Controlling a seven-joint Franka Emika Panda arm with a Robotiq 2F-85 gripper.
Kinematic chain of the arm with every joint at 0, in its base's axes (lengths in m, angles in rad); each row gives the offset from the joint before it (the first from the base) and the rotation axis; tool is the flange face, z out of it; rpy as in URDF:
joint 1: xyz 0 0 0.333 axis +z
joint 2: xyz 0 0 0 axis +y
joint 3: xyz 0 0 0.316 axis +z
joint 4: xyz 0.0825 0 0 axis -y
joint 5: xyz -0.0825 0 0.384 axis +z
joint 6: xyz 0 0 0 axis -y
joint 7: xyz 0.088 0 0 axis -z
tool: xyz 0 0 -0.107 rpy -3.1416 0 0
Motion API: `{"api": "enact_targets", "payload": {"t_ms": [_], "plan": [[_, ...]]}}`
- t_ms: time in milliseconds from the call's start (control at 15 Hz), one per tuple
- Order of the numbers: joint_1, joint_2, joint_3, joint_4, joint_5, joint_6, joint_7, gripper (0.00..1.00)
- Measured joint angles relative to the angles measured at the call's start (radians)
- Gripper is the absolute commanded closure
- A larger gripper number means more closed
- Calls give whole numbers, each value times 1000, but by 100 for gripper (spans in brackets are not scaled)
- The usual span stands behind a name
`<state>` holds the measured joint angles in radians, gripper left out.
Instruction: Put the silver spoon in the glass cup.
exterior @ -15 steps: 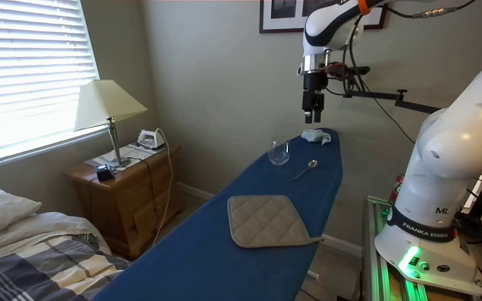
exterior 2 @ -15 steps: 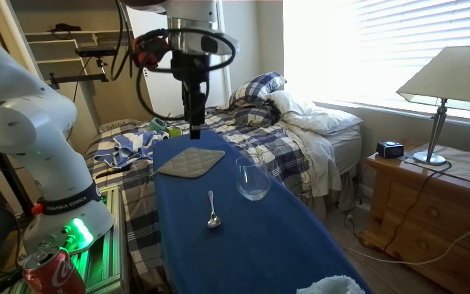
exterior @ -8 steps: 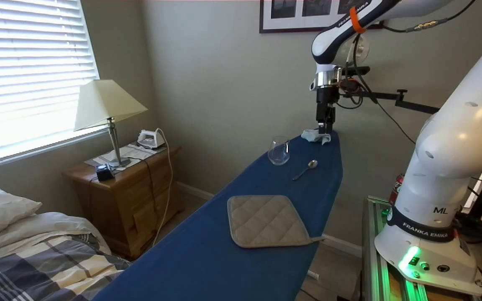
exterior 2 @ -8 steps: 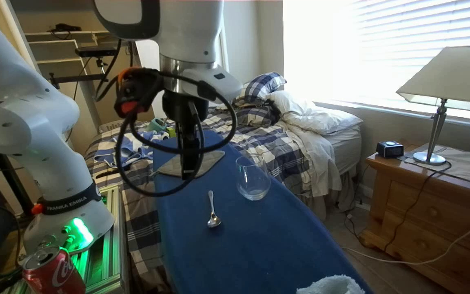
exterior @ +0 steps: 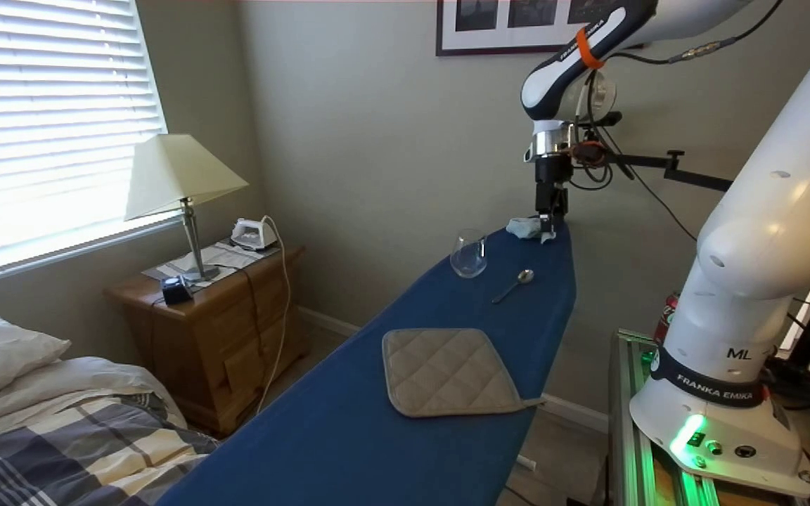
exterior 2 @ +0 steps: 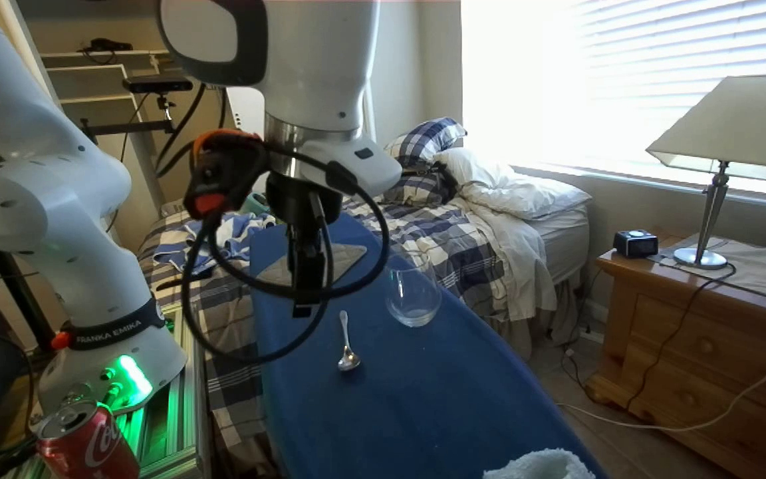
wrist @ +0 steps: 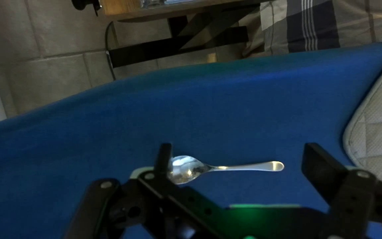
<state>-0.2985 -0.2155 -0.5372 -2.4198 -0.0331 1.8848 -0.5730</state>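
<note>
You are at the approach, by my judgement, with nothing of the transfer done yet. The silver spoon (wrist: 225, 168) lies flat on the blue ironing board (exterior: 328, 425). In an exterior view the stemless drinking glass (exterior: 469, 258) stands upright to the left of the spoon and a little farther off, near it but not touching, with nothing to be seen inside. Your gripper (wrist: 238, 161) hangs above the board, its fingers spread wide and holding nothing; in both exterior views the tips that show are apart from the spoon. In the wrist view the spoon's bowl sits by the finger on the left and its handle runs right, toward the quilted pot holder (wrist: 381, 126), so the fingers line up along the spoon's length. You will probably want to turn the wrist so that they close across the handle instead. What is left for you: line up, lower, grasp the handle, lift, carry the spoon over the glass and release it inside. That thin handle lies low, so expect a careful pinch.
</note>
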Motion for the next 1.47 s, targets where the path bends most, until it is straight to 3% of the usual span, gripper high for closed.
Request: {"api": "enact_targets", "payload": {"t_ms": [533, 1000, 1133, 1467], "plan": [[-64, 205, -22, 58, 79, 68, -194, 0], [-109, 333, 40, 109, 207, 117, -284, 2], [-123, 363, 62, 121, 232, 117, -301, 23], [-154, 421, 107, 149, 267, 115, -328, 61]]}}
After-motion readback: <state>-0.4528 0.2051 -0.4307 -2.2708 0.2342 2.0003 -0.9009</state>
